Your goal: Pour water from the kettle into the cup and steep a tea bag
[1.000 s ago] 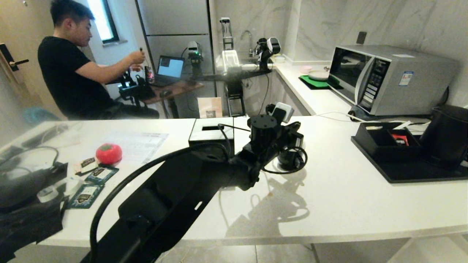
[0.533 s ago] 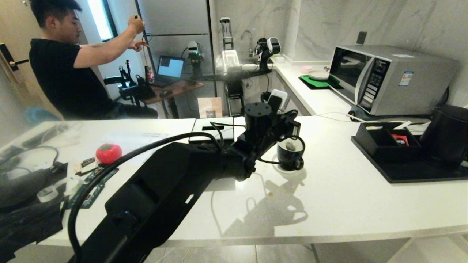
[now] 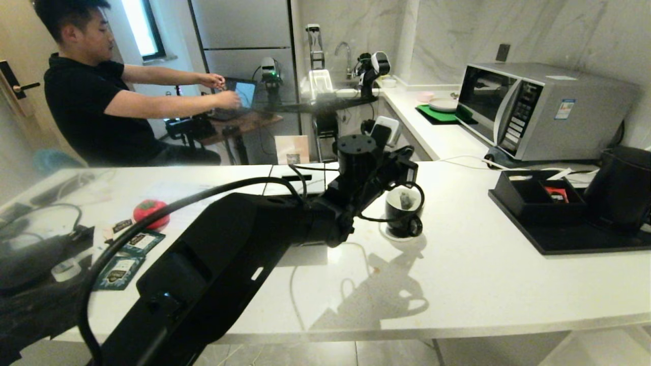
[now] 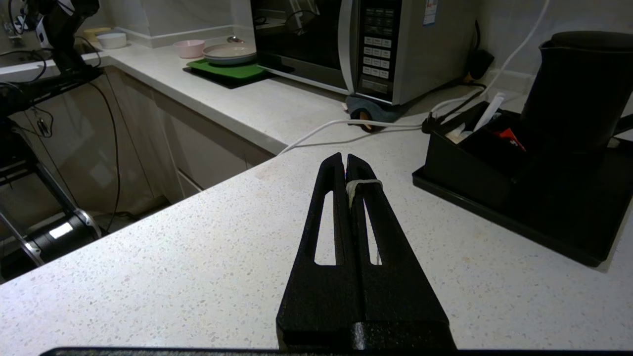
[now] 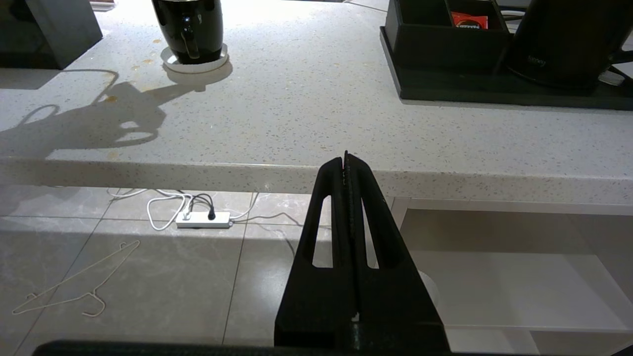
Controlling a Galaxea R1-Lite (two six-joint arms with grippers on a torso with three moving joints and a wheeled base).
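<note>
Glossy black on white speckled stone: shows the small cup [image 3: 404, 216] with its white inside, upright on a small white saucer [image 3: 390, 235] near the middle of the table [image 3: 483, 274], a greyish tea bag [image 3: 405, 200] hanging in its mouth. Shows the left gripper [image 4: 344, 160] just above the cup, pressed together on the pale tea bag string [image 4: 363, 184] looped over one finger, and the right gripper [image 5: 346, 158] closed on nothing, parked out past the table's front edge over the tiled floor [image 5: 148, 267]. Shows the tall matte black tapered kettle [image 3: 623, 188] on a black tray [image 3: 559, 244] at the table's right end, well apart from the cup.
</note>
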